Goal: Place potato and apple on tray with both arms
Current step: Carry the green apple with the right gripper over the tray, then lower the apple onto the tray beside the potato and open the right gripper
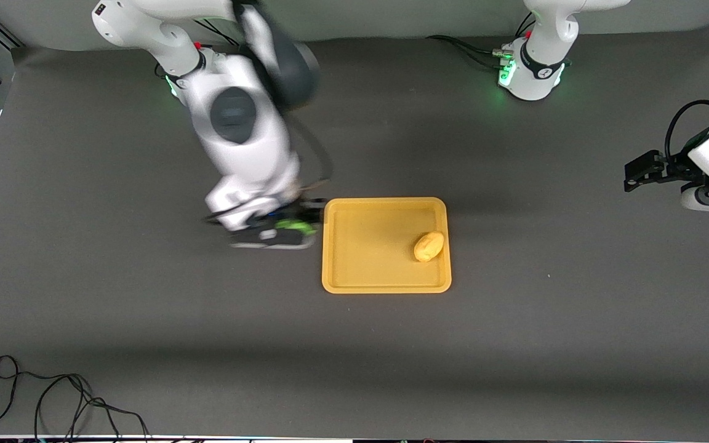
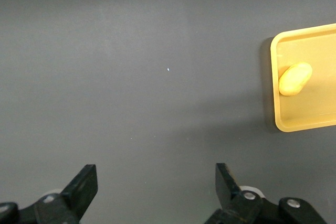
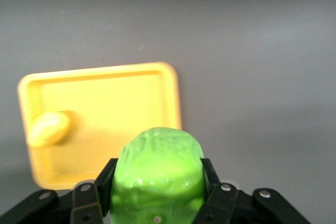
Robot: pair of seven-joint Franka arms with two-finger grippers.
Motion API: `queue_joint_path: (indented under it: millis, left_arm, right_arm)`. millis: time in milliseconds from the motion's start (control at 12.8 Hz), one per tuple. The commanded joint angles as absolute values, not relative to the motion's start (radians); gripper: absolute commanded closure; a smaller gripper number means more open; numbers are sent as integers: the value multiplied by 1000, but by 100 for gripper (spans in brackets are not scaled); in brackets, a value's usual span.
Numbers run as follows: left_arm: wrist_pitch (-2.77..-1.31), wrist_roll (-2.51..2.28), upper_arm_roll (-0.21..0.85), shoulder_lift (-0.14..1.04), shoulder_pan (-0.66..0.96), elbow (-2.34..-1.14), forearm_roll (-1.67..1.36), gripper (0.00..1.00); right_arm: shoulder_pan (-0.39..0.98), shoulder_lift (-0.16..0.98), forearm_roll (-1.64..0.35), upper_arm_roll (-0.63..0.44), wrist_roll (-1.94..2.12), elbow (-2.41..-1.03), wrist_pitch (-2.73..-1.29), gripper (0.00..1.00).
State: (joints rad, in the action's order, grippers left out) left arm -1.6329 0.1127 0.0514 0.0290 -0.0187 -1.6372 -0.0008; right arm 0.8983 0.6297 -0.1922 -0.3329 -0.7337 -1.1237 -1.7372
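The yellow-orange tray [image 1: 367, 252] lies mid-table. The tan potato [image 1: 428, 246] rests on it, close to the rim at the left arm's end. My right gripper [image 1: 287, 231] is shut on the green apple [image 1: 296, 227], just outside the tray's rim at the right arm's end. In the right wrist view the apple [image 3: 157, 171] fills the space between the fingers, with the tray [image 3: 105, 103] and potato [image 3: 48, 128] below. My left gripper [image 1: 634, 175] waits open and empty over the table's left-arm end. Its wrist view shows its open gripper [image 2: 156, 182], the tray [image 2: 304, 121] and the potato [image 2: 295, 78].
Loose black cables [image 1: 53, 400] lie at the table's edge nearest the front camera, toward the right arm's end. The left arm's base [image 1: 533, 74] stands at the back edge with cables beside it. Dark grey matting covers the table.
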Motion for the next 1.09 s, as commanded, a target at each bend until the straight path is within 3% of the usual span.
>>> queue_joint_path:
  millis: [0, 546, 1014]
  left_arm:
    - [-1635, 95, 46, 40, -6, -1617, 9, 0]
    - [-1635, 94, 46, 46, -6, -1615, 6, 0]
    - [-1635, 95, 46, 46, -6, -1615, 6, 0]
  right_arm:
    - [884, 799, -209, -256, -903, -942, -1776, 73]
    - [927, 1046, -172, -255, -920, -953, -2071, 72]
    - [930, 1085, -167, -255, -914, -1011, -2172, 68]
